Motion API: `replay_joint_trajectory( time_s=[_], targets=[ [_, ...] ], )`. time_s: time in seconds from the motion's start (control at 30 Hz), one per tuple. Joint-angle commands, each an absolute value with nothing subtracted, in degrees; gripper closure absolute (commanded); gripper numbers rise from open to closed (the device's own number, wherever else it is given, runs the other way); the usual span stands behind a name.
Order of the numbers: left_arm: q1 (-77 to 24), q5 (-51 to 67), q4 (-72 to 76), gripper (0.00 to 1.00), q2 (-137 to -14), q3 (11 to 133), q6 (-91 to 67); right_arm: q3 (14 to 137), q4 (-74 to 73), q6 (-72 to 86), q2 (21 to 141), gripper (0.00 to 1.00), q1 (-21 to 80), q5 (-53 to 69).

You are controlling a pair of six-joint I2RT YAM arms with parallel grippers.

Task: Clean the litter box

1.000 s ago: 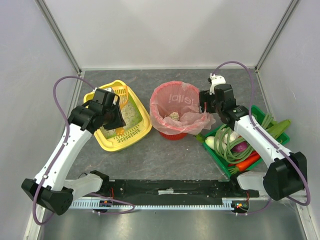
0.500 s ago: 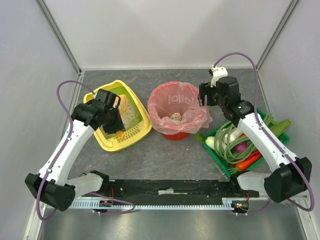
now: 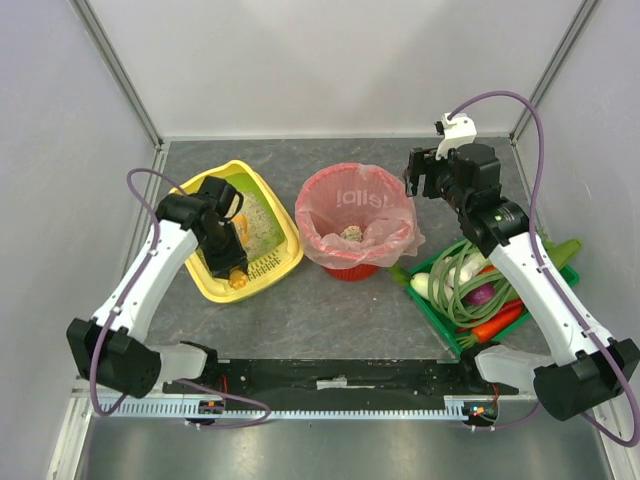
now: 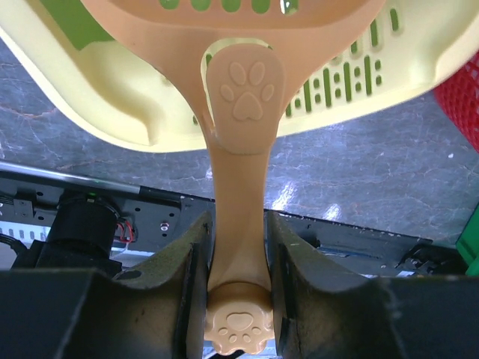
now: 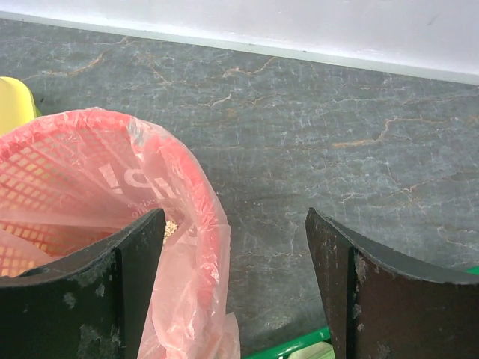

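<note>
The dark stone-patterned table (image 3: 330, 310) takes up most of the floor of the cell, with pale walls on three sides. On its left half sits the litter box (image 3: 268, 266), a yellow tray with green inner walls and pale grainy litter, turned at an angle so that its slotted rim faces the near edge. Just to its right, close but not touching as far as I can see, stands the round red bin (image 3: 350, 268) lined with a pink bag (image 3: 345, 195). To the right of that lies a green tray (image 3: 432, 303) of vegetables (image 3: 470, 290), its near-left corner close to the bin.

The left arm bends in over the litter box. The left end effector (image 4: 236, 239) is clenched on the handle of an orange scoop (image 4: 239, 149) with paw prints, one finger pressing each side. The handle crosses the near slotted rim and the scoop's slotted head lies over the box.

The right end effector (image 5: 236, 224) hangs above the far right edge of the bin, released, fingers wide apart with only table and bag between them.

A small beige clump (image 3: 350, 233) rests at the bottom of the bag.
</note>
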State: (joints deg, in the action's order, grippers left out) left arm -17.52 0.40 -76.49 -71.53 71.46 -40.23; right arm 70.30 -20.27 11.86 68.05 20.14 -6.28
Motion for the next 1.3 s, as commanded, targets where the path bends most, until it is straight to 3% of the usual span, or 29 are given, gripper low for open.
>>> replay_joint_trajectory(
  time_s=[0.0,0.23,0.63,1.27],
  targets=[
    [-15.6,1.4,-83.7,0.98,-76.0,76.6,-38.6,72.1,-19.6,13.3,67.9,0.16,20.2,-7.7],
    [-6.9,8.0,-83.5,0.98,-82.6,81.5,-39.1,72.0,-19.9,11.6,68.2,0.16,20.2,-9.2],
    [-6.0,13.0,-88.1,0.98,-94.8,89.1,-45.5,72.7,-19.8,10.4,69.3,0.16,20.2,-13.6],
    [-1.5,13.4,-85.3,0.98,-91.8,75.8,-51.1,78.0,-19.7,5.3,74.8,0.16,20.1,-17.6]
  ],
)
